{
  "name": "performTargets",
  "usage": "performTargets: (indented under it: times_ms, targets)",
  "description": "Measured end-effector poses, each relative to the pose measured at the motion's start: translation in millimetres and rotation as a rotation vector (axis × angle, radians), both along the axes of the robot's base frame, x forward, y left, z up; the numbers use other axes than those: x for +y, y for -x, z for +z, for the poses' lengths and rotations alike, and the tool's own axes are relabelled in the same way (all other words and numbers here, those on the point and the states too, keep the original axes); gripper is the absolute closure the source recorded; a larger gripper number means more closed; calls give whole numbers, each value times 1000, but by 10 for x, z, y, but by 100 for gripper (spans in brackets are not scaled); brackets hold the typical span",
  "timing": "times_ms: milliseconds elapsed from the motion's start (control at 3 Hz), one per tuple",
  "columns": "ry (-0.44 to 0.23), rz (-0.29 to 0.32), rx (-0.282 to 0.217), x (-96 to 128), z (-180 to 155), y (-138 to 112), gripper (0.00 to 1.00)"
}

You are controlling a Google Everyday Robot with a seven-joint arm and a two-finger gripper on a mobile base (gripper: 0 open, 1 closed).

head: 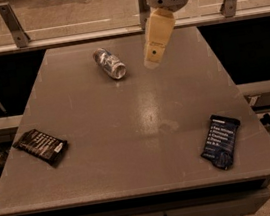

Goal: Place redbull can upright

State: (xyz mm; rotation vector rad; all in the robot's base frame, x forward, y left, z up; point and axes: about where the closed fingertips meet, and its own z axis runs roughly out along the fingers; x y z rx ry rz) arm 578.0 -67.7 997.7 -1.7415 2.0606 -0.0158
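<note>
The redbull can (109,63) is a slim silver can with bluish patches. It lies on its side on the far part of the grey table (137,125), its shiny top pointing toward the front right. My gripper (152,63) hangs from the arm at the top centre, above the table and to the right of the can, apart from it. It holds nothing.
A flat dark snack packet (40,146) lies near the table's left edge. A dark blue packet (221,140) lies near the front right. A rail with metal posts (10,20) runs behind the table. Drops lie beyond the left and right edges.
</note>
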Motion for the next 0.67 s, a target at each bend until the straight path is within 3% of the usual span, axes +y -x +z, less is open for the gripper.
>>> performTargets:
  times_ms: [333, 667]
  targets:
    - [-42, -24, 1, 243, -60, -213, 0]
    - [-93, -61, 16, 618, -159, -604, 0]
